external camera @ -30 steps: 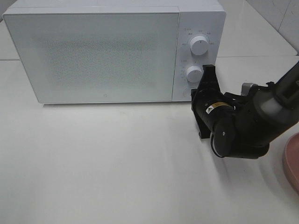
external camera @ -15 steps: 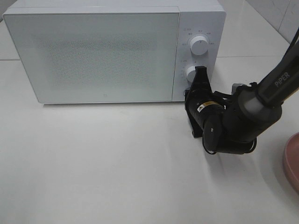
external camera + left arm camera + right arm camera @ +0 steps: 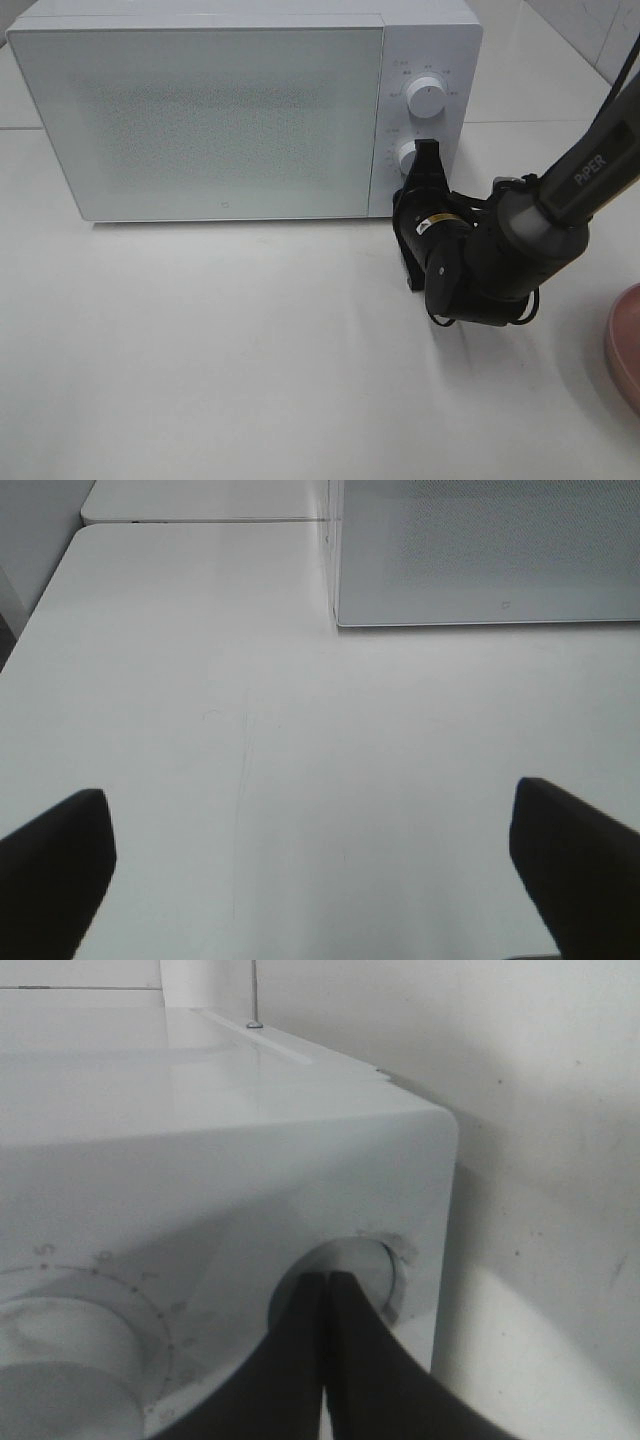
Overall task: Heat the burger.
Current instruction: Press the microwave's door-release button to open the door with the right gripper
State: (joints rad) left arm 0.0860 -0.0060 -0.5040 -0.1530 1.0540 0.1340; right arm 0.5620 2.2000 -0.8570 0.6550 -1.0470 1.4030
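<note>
Right gripper sits closer in than a second ago, jaws pressed together, tips on the round door button. Microwave ahead of it, door closed. Pink plate edge behind its arm; burger not in view. Judged: opening, loading and heating all left. Left gripper spread, empty. White table; tiled wall beyond.

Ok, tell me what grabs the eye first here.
The big white microwave fills the back of the table, its door shut. Right in front of its control panel, the black right gripper, shut, points its tips at the round button below the two dials. At the far right edge, a sliver of a pink plate shows.
</note>
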